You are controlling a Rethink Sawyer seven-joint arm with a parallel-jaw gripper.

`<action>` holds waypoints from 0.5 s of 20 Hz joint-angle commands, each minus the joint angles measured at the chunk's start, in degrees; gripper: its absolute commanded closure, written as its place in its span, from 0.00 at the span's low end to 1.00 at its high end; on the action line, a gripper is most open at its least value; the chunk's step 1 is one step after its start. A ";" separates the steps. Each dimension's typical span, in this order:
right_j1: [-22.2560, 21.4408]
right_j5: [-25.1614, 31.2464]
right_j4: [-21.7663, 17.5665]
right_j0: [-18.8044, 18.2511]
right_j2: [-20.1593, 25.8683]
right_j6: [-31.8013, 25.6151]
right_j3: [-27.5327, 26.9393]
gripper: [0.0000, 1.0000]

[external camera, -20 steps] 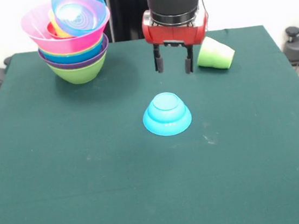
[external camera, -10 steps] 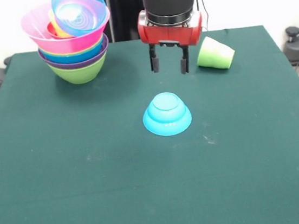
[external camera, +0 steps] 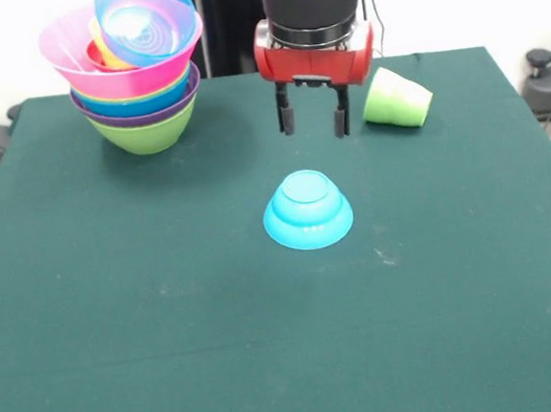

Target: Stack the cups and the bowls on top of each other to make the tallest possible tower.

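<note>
Here the gripper (external camera: 314, 121) hangs above the table (external camera: 170, 329), fingers spread, holding nothing.
Below it and nearer the camera, a cyan bowl (external camera: 306, 210) sits upside down; just beside it to picture right a green cup (external camera: 397, 99) lies tipped over; the tower (external camera: 134, 72) stands well apart at picture left.

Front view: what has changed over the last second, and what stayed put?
The pincer shifted slightly toward the picture's left, open and empty throughout. The upside-down cyan bowl, the tipped green cup and the tower did not move.
</note>
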 commanded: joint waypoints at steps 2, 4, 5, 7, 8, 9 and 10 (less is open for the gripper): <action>-0.50 -5.58 2.10 0.17 2.80 9.49 2.76 0.00; -1.08 -5.57 2.92 0.04 2.57 9.84 3.67 0.00; -1.15 -5.58 2.94 0.15 2.27 9.76 3.42 0.00; -1.24 -5.51 2.78 0.38 1.67 9.44 2.72 0.00; -0.87 -4.96 2.93 0.32 1.70 9.22 1.97 0.00; -0.68 -4.77 2.81 0.33 1.57 9.00 1.49 0.00; -0.67 -4.76 2.69 0.41 1.44 8.88 1.28 0.00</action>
